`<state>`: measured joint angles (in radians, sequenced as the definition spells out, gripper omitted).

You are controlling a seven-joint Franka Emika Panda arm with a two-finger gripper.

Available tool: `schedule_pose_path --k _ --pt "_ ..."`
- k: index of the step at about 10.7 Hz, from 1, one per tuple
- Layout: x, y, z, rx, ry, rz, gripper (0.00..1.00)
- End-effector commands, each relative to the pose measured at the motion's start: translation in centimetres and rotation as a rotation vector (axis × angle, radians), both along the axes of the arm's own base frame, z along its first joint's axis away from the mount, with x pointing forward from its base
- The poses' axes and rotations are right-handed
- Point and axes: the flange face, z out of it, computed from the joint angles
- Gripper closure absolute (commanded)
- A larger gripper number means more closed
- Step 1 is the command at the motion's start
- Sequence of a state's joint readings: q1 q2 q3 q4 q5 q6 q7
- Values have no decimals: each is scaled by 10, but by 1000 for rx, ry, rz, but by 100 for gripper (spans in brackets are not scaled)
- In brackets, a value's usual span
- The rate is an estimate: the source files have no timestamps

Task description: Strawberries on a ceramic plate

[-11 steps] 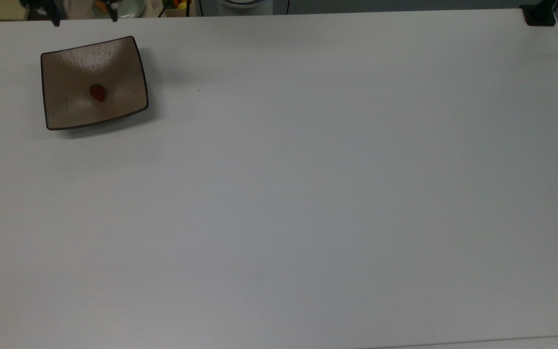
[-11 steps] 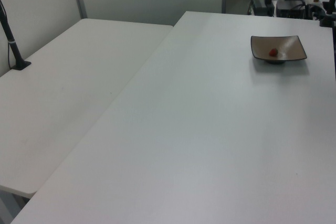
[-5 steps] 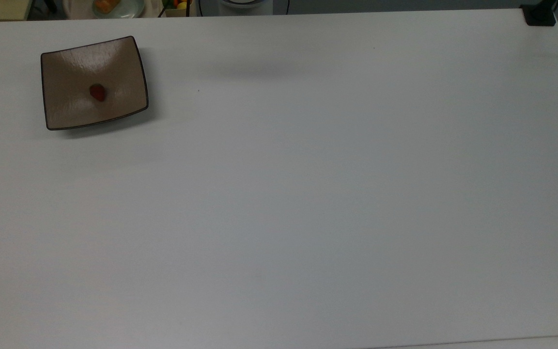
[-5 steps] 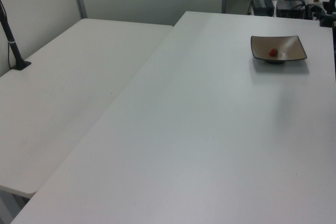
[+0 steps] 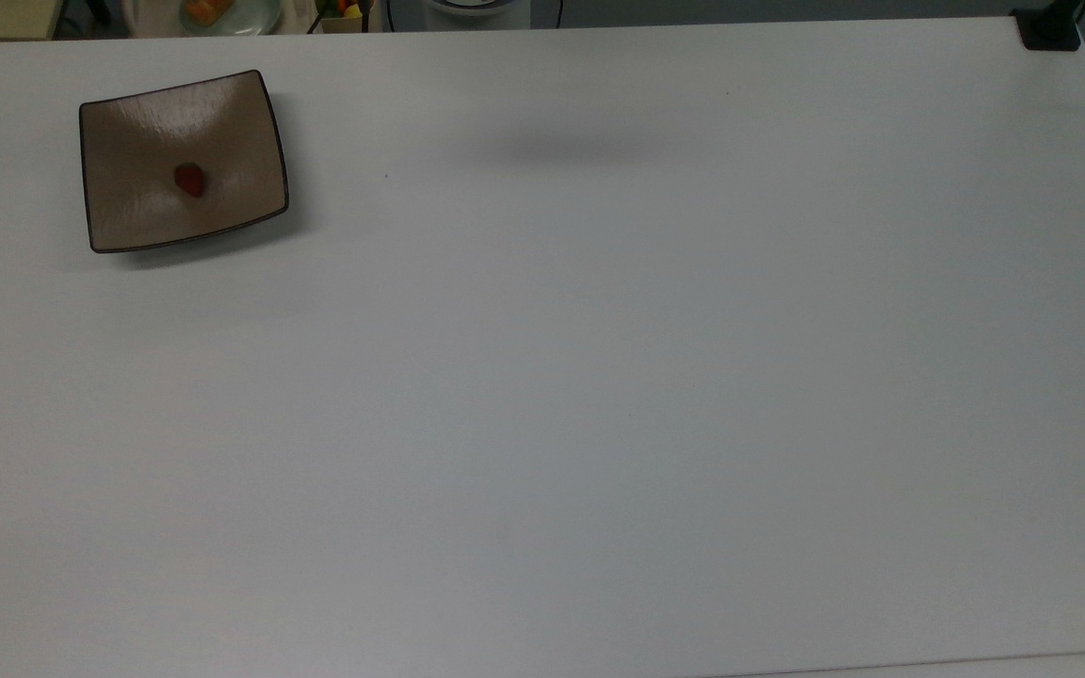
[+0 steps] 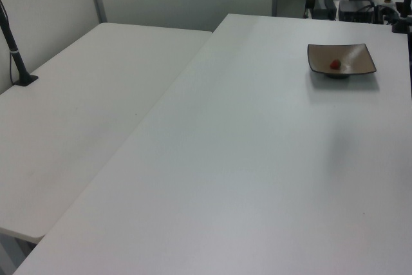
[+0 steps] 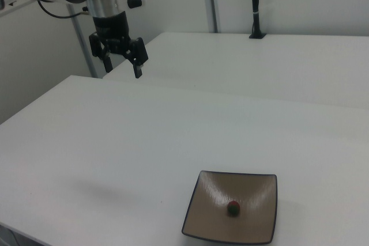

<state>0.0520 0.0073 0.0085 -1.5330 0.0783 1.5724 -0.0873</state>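
A small dark red strawberry [image 5: 189, 180] lies near the middle of the square tan-brown ceramic plate [image 5: 137, 132] at the top view's upper left. The same strawberry [image 6: 335, 64] rests on the plate [image 6: 359, 62] at the left view's upper right, and the strawberry [image 7: 233, 207] shows on the plate [image 7: 253, 191] at the right view's bottom. In the right view my gripper [image 7: 121, 69] hangs high above the table at the upper left, far from the plate, open with nothing between its fingers.
The white table [image 5: 599, 377] stretches wide around the plate. A second white table [image 6: 77, 127] adjoins it at the left view's left. A round pale plate with orange food [image 5: 222, 13] sits beyond the top view's far edge. A black post [image 7: 255, 4] stands at the right view's back.
The gripper's dark fingers left the top view's upper left edge. Its shadow on the table slid toward the top view's right. Strawberry and plate stayed still.
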Motion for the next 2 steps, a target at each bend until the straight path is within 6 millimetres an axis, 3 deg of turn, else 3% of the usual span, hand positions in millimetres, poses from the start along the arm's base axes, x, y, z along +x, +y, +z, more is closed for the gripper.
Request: schedule_pose_path --k 1,2 --pt "4 9 -8 19 -25 6 0" --pt "4 10 -7 19 -29 9 0"
